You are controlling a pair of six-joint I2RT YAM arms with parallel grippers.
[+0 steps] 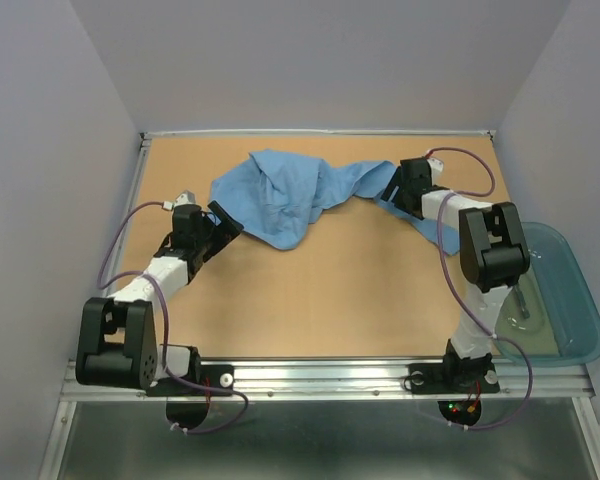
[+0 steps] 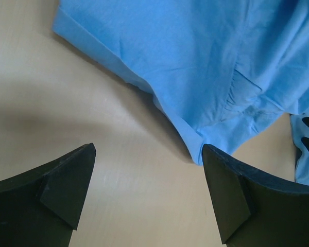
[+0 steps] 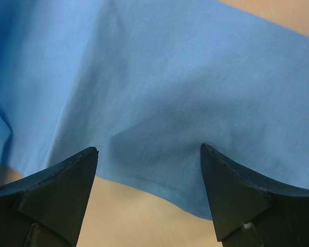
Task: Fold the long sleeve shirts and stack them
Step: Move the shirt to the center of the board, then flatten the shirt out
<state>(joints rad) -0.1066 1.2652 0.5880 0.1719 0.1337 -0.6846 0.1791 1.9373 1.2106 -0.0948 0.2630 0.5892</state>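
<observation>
Tan surface (image 1: 310, 300) carries your crumpled light blue shirt (image 1: 280, 195) at its far side, long axis left-right; right tool (image 3: 149, 152), jaws apart, hovers over its right end; left tool (image 2: 148, 149), also apart, sits just short of the hem.

Shirt (image 3: 185, 77) cut off ahead and either side of right gripper (image 3: 149, 152); which part, can't tell. Overhead, gripper hides cloth under it.
</observation>
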